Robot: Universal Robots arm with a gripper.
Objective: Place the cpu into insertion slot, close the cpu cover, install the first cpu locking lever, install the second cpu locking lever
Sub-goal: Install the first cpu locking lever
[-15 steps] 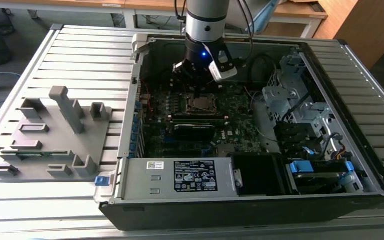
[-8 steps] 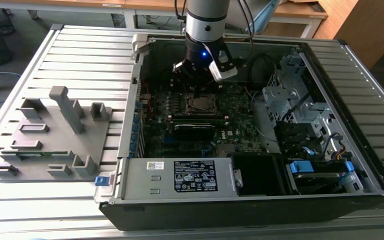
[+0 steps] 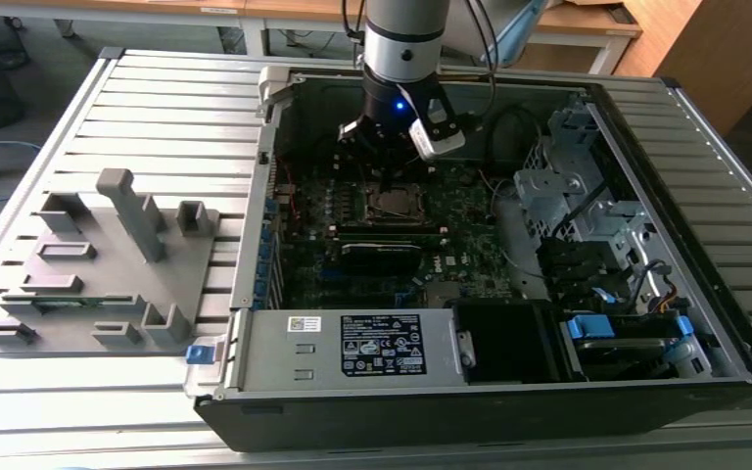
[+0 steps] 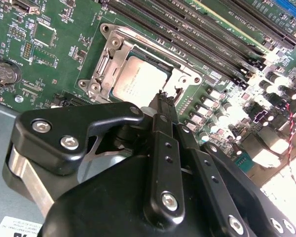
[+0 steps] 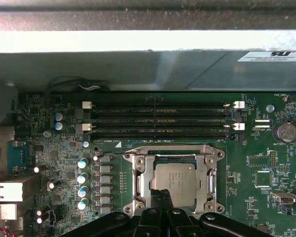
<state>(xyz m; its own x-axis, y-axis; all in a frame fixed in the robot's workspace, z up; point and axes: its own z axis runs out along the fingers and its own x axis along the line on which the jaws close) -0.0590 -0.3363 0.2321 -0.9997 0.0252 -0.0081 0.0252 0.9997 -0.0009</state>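
The cpu [image 5: 175,182] lies flat in the insertion slot, its grey-silver top showing in both wrist views [image 4: 138,81]. The cpu cover [image 5: 172,152] lies down around it, framing the chip through its window. The slot's metal rim [image 5: 129,159] shows at the corners. A thin wire lever [image 5: 111,154] runs along the socket's edge nearest the memory slots. My gripper [image 4: 163,101] is shut with nothing between its fingers, its tip right over the chip's edge [image 5: 161,196]. In the exterior view my gripper [image 3: 392,174] hangs just above the socket [image 3: 394,203].
Long black memory slots [image 5: 158,118] run beside the socket, and a row of capacitors [image 5: 82,182] stands on another side. The case walls [image 3: 265,196], power supply [image 3: 350,348] and drive cage [image 3: 572,196] ring the board. A grey fixture [image 3: 102,264] sits on the exterior view's left.
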